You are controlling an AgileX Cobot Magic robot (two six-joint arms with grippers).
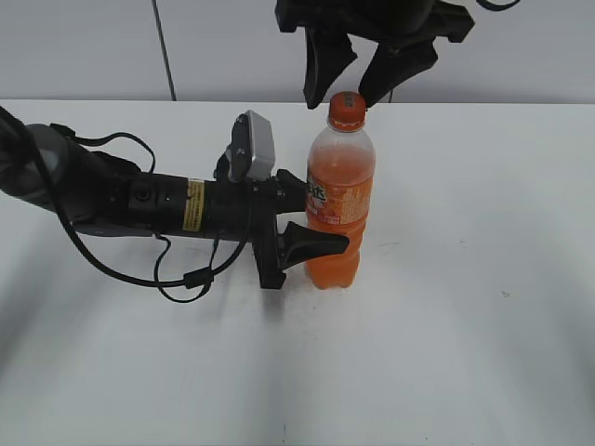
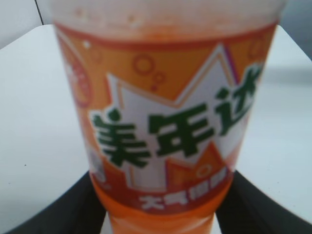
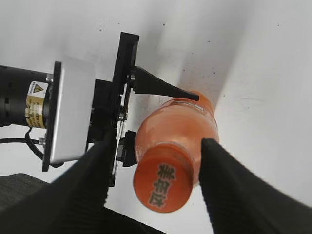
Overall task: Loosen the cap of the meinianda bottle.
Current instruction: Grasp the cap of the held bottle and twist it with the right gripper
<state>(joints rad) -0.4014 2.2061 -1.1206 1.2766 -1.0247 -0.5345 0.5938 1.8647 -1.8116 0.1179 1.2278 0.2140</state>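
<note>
You clamped the left gripper (image 1: 321, 218) round the meinianda bottle (image 1: 340, 200) to steady it, while the right gripper (image 1: 346, 82) hung wide apart (touching nothing) just above the cap (image 1: 346, 110).

Lower centre of frame: small round orange plastic cap (image 3: 162, 184) w/ dark characters on top, on clear plastic bottle of orange liquid (image 3: 187, 124). Right gripper (image 3: 155, 185) fingers flank it, spread – not touching. Left gripper (image 3: 161, 114) w/ grey box at left – black fingertip (image 3: 163, 87) against bottle.
</note>
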